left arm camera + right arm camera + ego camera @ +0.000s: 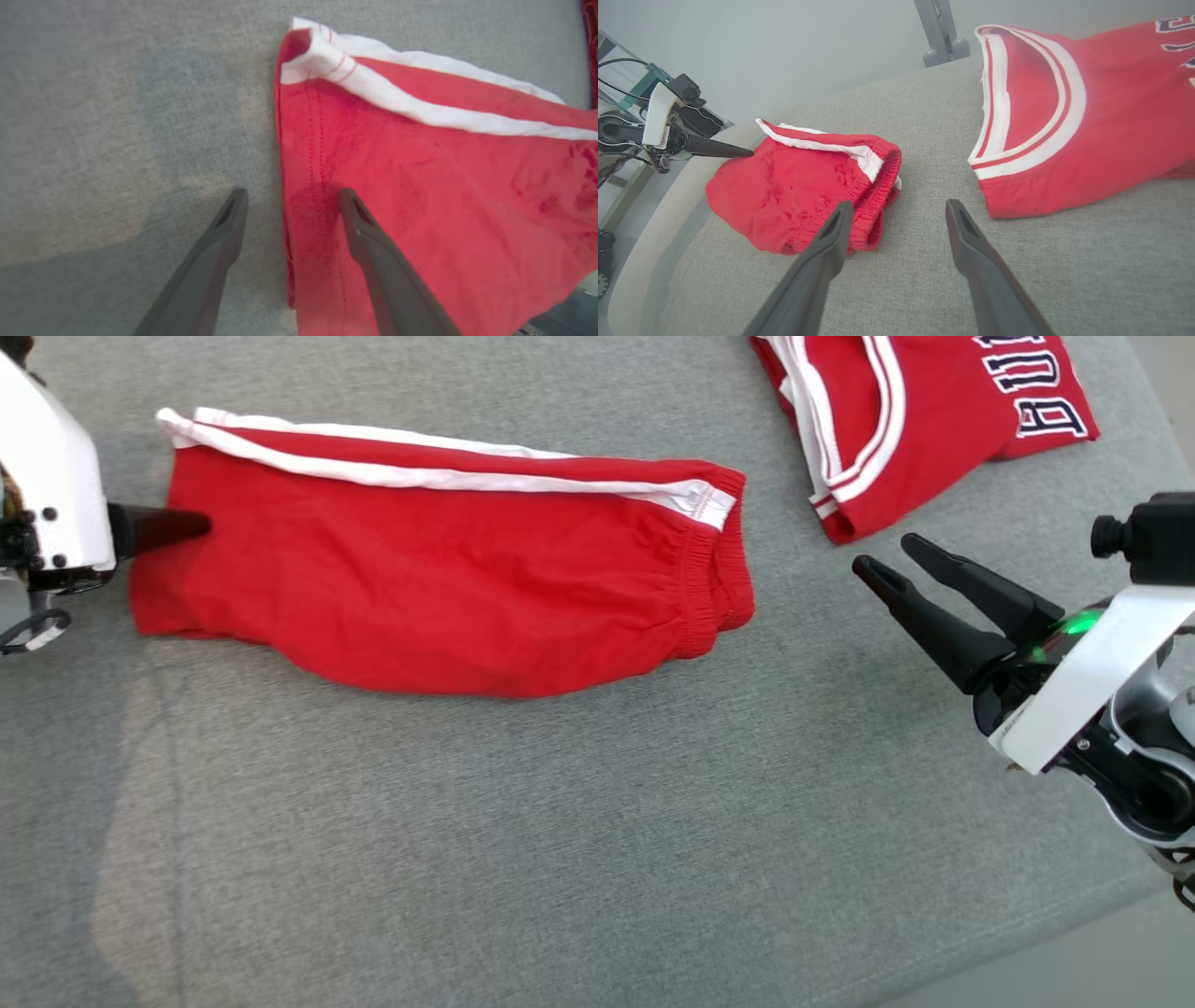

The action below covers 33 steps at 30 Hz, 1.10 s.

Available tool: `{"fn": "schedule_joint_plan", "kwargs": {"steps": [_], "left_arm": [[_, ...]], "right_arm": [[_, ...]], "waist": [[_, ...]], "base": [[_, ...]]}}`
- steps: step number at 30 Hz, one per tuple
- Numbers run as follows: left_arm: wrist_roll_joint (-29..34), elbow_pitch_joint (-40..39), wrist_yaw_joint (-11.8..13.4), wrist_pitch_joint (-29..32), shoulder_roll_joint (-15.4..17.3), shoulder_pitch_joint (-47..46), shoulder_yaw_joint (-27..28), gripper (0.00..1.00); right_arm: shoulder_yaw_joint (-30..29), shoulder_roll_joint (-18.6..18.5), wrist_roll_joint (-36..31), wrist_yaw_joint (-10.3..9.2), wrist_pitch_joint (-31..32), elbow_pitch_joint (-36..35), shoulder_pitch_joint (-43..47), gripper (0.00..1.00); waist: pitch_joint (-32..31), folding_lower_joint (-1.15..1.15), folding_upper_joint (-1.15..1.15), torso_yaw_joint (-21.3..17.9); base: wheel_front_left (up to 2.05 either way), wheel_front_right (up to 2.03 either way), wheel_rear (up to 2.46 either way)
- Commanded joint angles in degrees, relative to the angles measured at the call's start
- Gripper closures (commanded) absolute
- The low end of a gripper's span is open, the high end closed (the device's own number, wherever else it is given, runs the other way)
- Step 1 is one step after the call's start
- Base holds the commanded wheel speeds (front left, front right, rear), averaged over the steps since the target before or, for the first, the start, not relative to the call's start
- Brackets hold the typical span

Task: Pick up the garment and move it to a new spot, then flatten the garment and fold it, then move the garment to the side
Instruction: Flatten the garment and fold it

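At the left end of the red shorts (439,588), the left hand (292,197) is spread wide with nothing in it. In the left wrist view its two dark fingers (364,233) straddle the hemmed leg edge: one is over the red cloth just inside the stitching, the other over the bare grey fabric surface (560,849) beside it. Whether the tips press on the cloth or hang just above it cannot be told. In the head view the arm reaches in from the left edge, its white wrist housing level with the garment and one finger pointing along the shorts toward their waistband.

The shorts lie stretched across the far middle of the surface. The leg hem is to the robot's left and the gathered elastic waistband to its right. Two white side stripes run along the far edge.

The right hand (887,553) is off to the right of the waistband, near it but clear of the cloth. It too is wide open and empty. Its fingers slant up and to the left toward the strip of bare grey between the shorts and a red jersey (896,420). The jersey, trimmed in white and lettered, lies at the far right corner, apart from the shorts.
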Motion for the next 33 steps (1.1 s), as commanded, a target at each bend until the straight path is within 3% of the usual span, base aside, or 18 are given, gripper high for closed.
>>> {"fn": "schedule_joint_plan", "kwargs": {"steps": [1, 11, 12, 14, 21, 33], "left_arm": [[-0.92, 0.63, 0.49, 1.00, 0.46, 0.51, 0.25, 0.00], [-5.33, -1.64, 0.52, 4.74, -0.36, 1.57, 1.68, 0.02], [-5.12, -1.95, 0.62, 4.90, -0.32, 1.59, 1.52, 0.30], [-5.21, -2.43, 0.83, 4.77, -0.42, 1.77, 1.59, 1.00], [-5.21, -2.87, 0.79, 3.74, -0.07, 3.05, 1.63, 1.00], [-6.27, -4.69, -0.89, 3.11, -1.18, 9.80, 0.06, 1.00]], "right_arm": [[-0.66, 0.22, -0.46, 0.04, -0.95, -0.19, 0.95, 0.00], [-1.75, 0.69, -0.76, 0.04, -1.44, 0.22, 3.28, 0.00], [-1.90, 0.78, -0.84, 0.05, -1.31, 0.30, 3.23, 0.00], [-1.95, 1.03, -1.12, 0.05, -0.98, 0.59, 3.25, 0.00], [-2.34, 1.25, -1.61, 0.04, -0.20, 1.21, 3.86, 0.00], [-2.86, 0.73, -1.71, 0.05, 2.90, 2.57, 5.73, 0.00]], "waist": [[0.53, 0.00, 0.00, -0.93], [0.92, 0.00, 0.00, -1.66], [0.88, 0.00, 0.00, -1.58], [0.72, 0.00, 0.00, -1.42], [-0.76, 0.00, 0.00, 0.06], [-7.20, 0.00, 0.00, 6.73]], "base": [[0.00, 0.00, 0.00], [0.00, 0.00, 0.00], [0.00, 0.00, 0.00], [0.00, 0.00, 0.00], [0.00, 0.00, 0.00], [0.00, 0.00, 0.00]]}}
